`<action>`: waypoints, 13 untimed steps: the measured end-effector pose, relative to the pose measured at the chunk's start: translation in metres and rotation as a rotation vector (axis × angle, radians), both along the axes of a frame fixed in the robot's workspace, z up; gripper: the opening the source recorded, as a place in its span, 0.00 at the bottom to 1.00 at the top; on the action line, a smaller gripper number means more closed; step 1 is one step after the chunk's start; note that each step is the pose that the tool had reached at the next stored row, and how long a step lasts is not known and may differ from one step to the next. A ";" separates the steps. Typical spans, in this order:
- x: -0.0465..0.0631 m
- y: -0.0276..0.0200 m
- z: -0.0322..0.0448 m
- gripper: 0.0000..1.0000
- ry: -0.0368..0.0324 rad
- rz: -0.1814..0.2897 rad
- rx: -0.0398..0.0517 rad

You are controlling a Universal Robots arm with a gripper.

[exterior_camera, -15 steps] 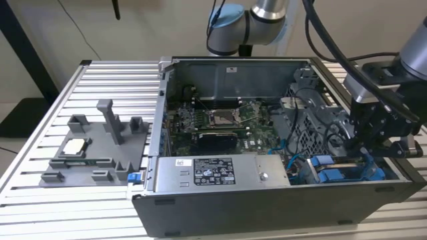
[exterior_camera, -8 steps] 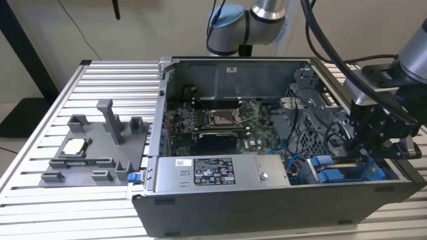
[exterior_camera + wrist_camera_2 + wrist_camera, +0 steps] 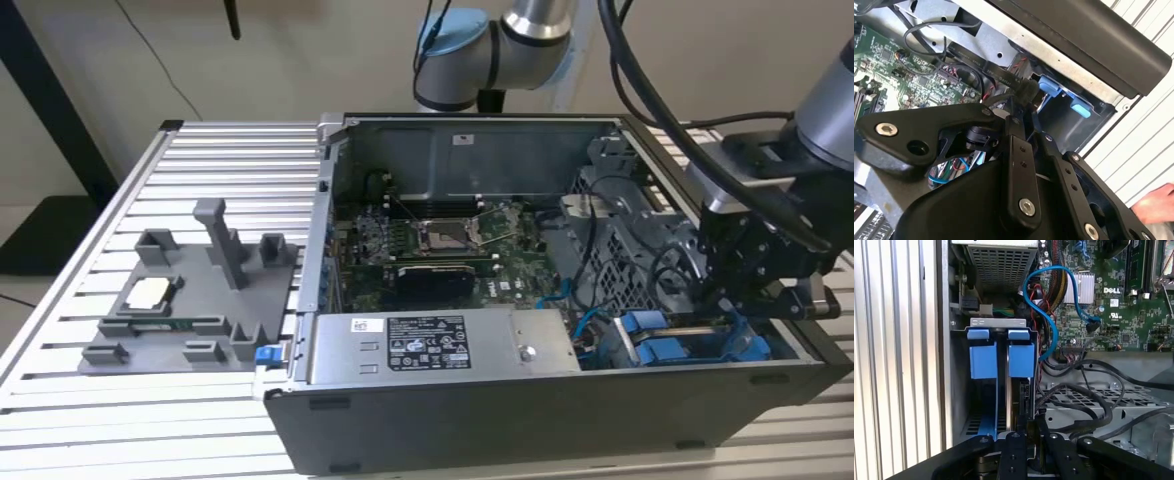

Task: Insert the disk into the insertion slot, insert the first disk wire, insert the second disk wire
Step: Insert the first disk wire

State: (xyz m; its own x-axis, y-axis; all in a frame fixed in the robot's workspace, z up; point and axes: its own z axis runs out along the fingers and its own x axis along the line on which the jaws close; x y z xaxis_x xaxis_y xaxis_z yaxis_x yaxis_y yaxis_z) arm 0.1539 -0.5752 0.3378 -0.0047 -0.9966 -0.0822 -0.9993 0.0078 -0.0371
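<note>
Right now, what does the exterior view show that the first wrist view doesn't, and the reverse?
Exterior view: the grey fixture tray on the slatted table, the stickered power-supply box, the CPU socket and the arm's joints.
First wrist view: the power supply's vent grille and a red-and-yellow wire bundle.
Both: the disk in its blue carrier, standing in the insertion slot, the end effector close by it, and the motherboard.

A white label (image 3: 424, 345) with dark print lies on the power-supply box (image 3: 541, 338), by the nearest wall of the computer case (image 3: 534, 425); its lines seem too fine to read. Short white lettering (image 3: 1113, 290) stands on the green motherboard (image 3: 1134, 320).
</note>
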 end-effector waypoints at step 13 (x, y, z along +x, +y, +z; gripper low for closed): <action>0.002 0.0001 -0.0092 0.21 0.0001 -0.001 0.0004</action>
State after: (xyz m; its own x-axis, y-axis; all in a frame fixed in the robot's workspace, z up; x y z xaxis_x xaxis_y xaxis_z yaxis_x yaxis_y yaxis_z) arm 0.1555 -0.5752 0.3285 -0.0054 -0.9966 -0.0826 -0.9993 0.0085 -0.0371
